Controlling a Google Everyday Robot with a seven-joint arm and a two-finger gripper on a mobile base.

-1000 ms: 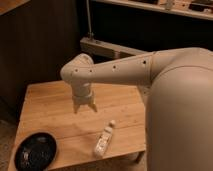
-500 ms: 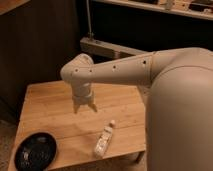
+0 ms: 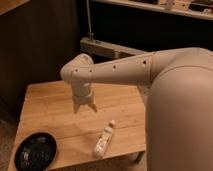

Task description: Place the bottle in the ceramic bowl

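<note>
1 open container on view: ceramic bowl (image 3: 36, 151), black and glossy, lower left of the frame, sitting on the near left corner of the wooden table (image 3: 50, 107), showing only its own dark, faintly speckled inside, lower rim close to the frame's bottom edge. Bottle (image 3: 103, 140) lying on its side on the table, lower centre, near the front edge, white cap pointing up and slightly right, outside the bowl and well apart from it. Contents of the bottle impossible to tell; label print too faint to read. Gripper (image 3: 84, 108) hanging over the middle of the table, centre-left of the frame, pointing down, its 2 fingers spread apart and clamped on nothing, up and to the left of the bottle and not touching it. Arm (image 3: 120, 72) reaching in from the right, pale and rounded, its bulk covering roughly the right third of the frame and hiding the table's right end. Dark panelling and a grey ledge (image 3: 107, 48) across the upper part, details there hard to make out.
</note>
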